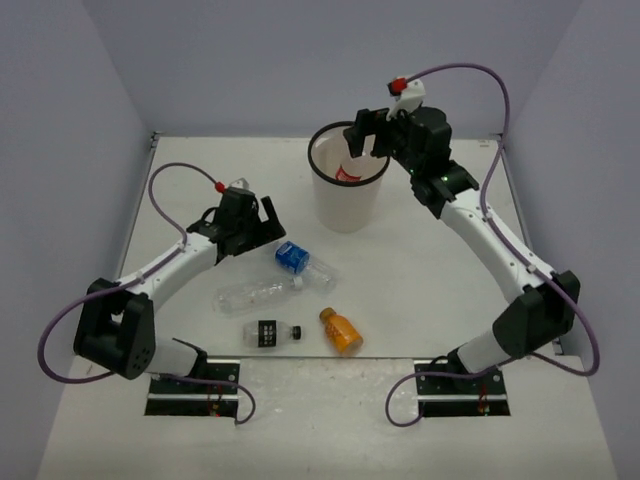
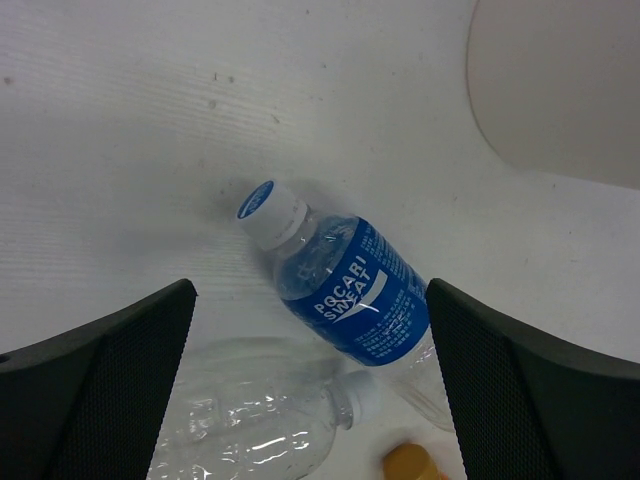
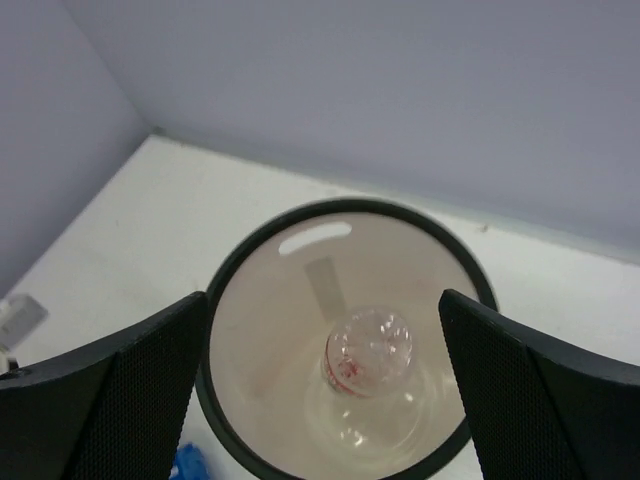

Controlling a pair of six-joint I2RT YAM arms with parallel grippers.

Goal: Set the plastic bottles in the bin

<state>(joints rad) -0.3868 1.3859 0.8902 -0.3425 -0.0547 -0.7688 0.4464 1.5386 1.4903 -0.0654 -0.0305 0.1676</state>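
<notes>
Top external view: the bin (image 1: 348,205) stands toward the back of the desk (image 1: 430,290), with the red-labelled bottle (image 1: 350,172) already inside it. Your right pincer (image 1: 368,138) hangs over the bin's far rim, fingers apart and holding nothing. Four bottles lie on the near side of the bin. The blue-labelled bottle (image 1: 292,258) is nearest it, and the long clear bottle (image 1: 262,293) lies close against that one. The black-labelled bottle (image 1: 272,333) and the orange bottle (image 1: 341,330) are farthest from the bin. Your left pincer (image 1: 262,212) sits to the bin's near left, fingers spread and empty.

Left wrist view: the blue-labelled bottle lies slantwise under the spread fingers, with the clear bottle's capped end right by its base. If you close as lined up, the pads would meet the round body at an angle. It could twist out and roll away from the bin. If you grip too near the base, you may pinch the clear bottle's neck as well and drag it along.

Right wrist view: the fingers stand wide on either side of the bin's mouth, and the bottle is seen end-on at the bottom. If you withdraw low, a finger could catch the black rim and tip the bin. If you bring the left arm in before the right clears, the two may collide over the bin.
</notes>
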